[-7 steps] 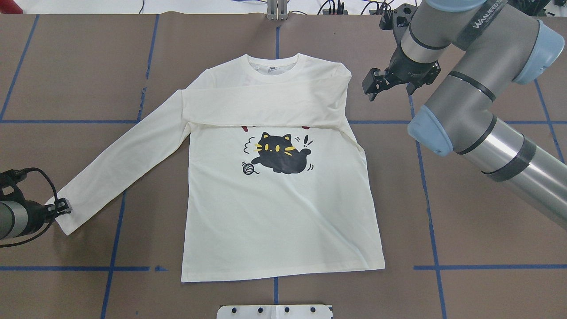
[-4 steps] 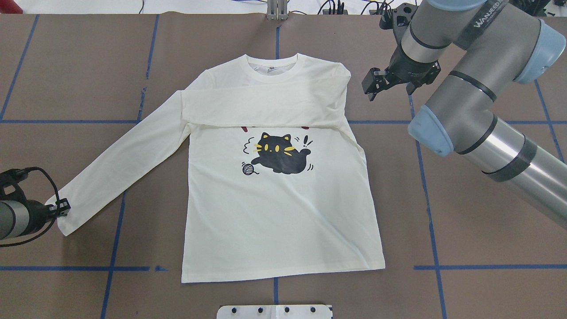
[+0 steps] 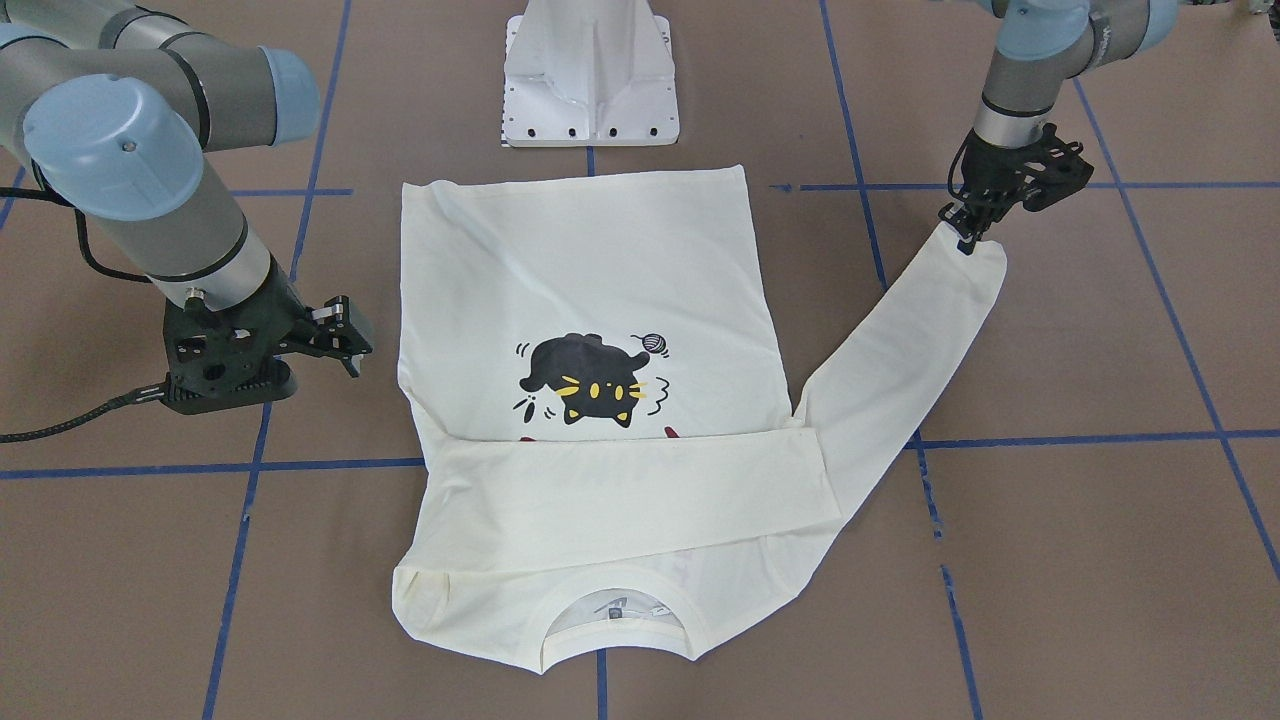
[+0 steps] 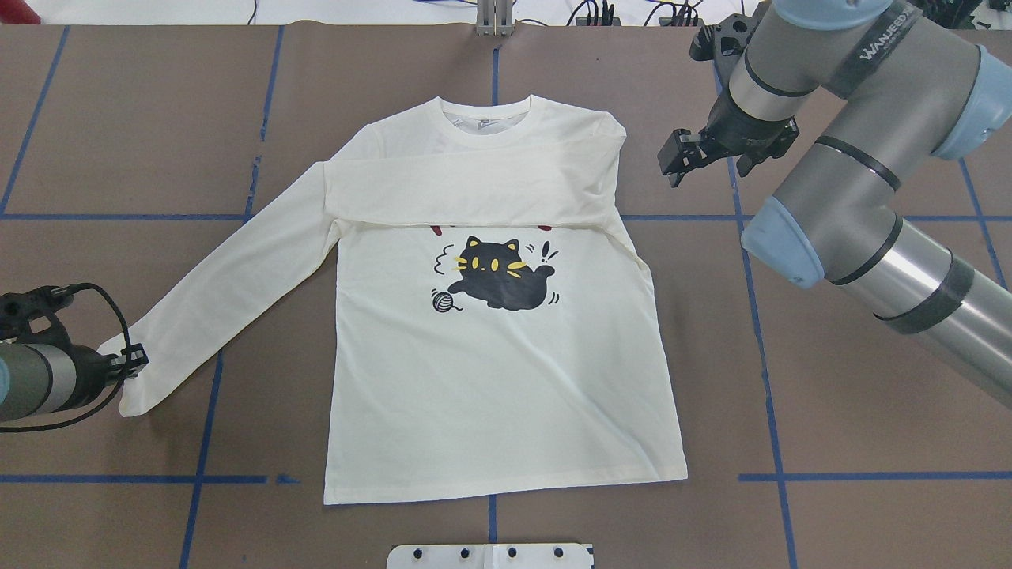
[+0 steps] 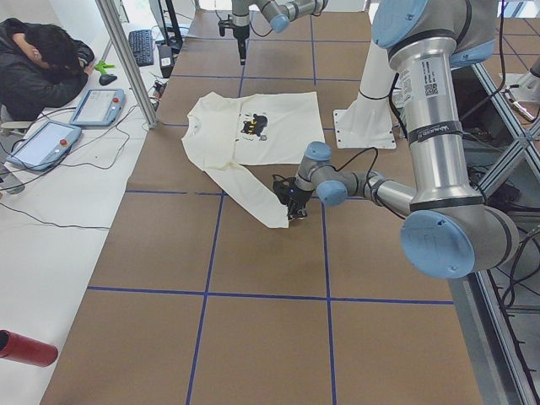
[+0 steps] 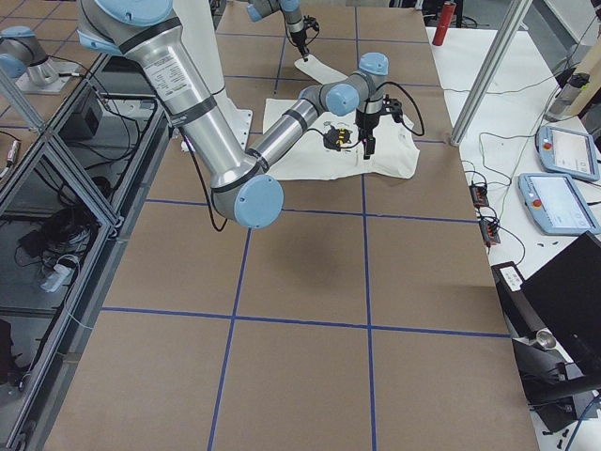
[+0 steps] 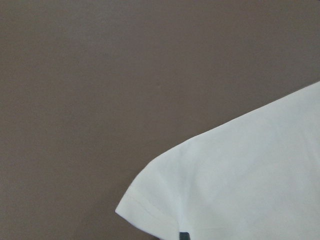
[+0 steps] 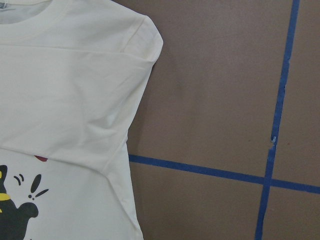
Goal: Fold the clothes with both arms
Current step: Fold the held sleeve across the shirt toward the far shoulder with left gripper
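Since the earlier frame, the black two-finger left gripper has shifted inward, its jaws clamped on the extended sleeve's cuff. The cream long-sleeved T-shirt with black cat print lies flat on the brown, blue-taped table, its other sleeve folded across the chest. The black right gripper hovers released beside the shoulder, clear of the fabric.

The cream long-sleeved T-shirt lies flat, cat print up, one sleeve folded across its chest. The left gripper pinches the outstretched cuff; the right gripper hangs spread beside the shoulder.
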Robot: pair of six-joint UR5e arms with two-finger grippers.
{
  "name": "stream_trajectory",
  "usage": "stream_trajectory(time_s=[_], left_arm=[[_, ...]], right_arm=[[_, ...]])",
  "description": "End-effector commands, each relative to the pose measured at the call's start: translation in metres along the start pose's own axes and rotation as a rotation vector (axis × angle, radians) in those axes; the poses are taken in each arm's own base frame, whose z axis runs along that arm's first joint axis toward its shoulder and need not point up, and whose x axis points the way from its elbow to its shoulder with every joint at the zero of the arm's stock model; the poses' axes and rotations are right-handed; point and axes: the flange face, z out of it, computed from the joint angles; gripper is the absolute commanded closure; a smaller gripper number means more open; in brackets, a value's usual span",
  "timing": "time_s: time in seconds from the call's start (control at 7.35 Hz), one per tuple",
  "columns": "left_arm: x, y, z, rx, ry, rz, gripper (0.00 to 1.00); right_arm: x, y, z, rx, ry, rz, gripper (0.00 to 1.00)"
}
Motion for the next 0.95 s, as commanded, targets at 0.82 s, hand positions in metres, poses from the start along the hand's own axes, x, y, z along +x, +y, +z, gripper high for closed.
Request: stream_trajectory(time_s=[0.82], left_arm=[[0.364,-0.125,-0.217,-0.042,0.415,0.149,1.00]], right_arm=[[0.163,0.136,0.029,-0.030,0.054,0.071,0.00]])
